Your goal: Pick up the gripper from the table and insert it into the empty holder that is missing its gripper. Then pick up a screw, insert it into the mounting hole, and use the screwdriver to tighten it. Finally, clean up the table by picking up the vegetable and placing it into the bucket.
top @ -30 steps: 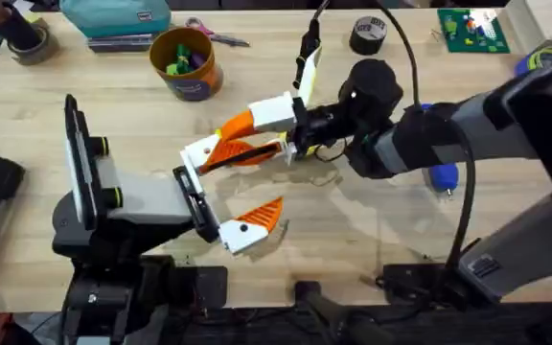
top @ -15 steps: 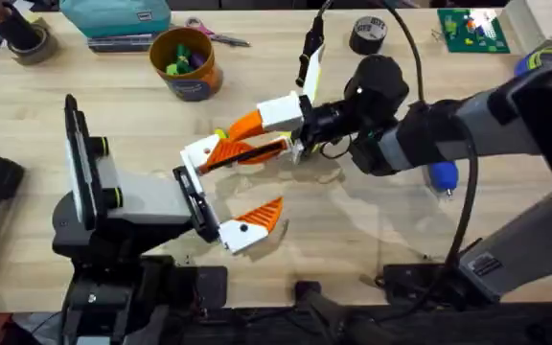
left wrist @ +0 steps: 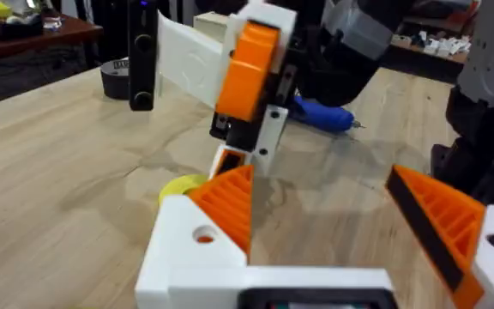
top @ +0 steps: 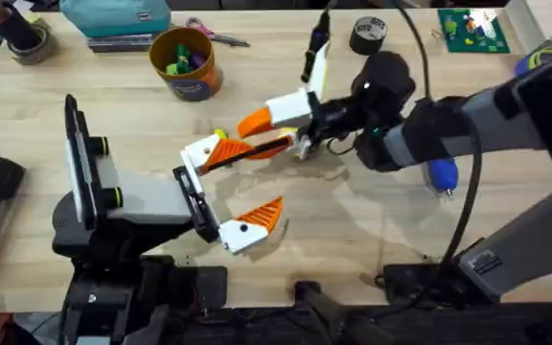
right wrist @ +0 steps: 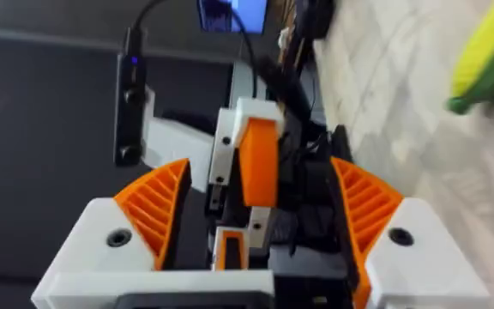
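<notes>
The orange ribbed gripper [top: 230, 151] sits seated in the holder [top: 199, 153], the white finger base on my left gripper [top: 262, 180]. I judge the first step done or very nearly so. Its long axis runs along that finger, with the thin tip pointing out towards my right arm and the flat black pad facing the opposite finger. The mounting hole [left wrist: 204, 233] looks unfilled, so the screw and the tightening are left. My left fingers are spread wide. My right gripper [top: 247, 136] hovers just beside the new fingertip, also spread, and I cannot make out anything pinched in it. The corn cob [top: 218, 134] lies on the table just beyond, well apart from the bucket [top: 185, 62]. The blue screwdriver [top: 441, 174] lies under my right arm.
</notes>
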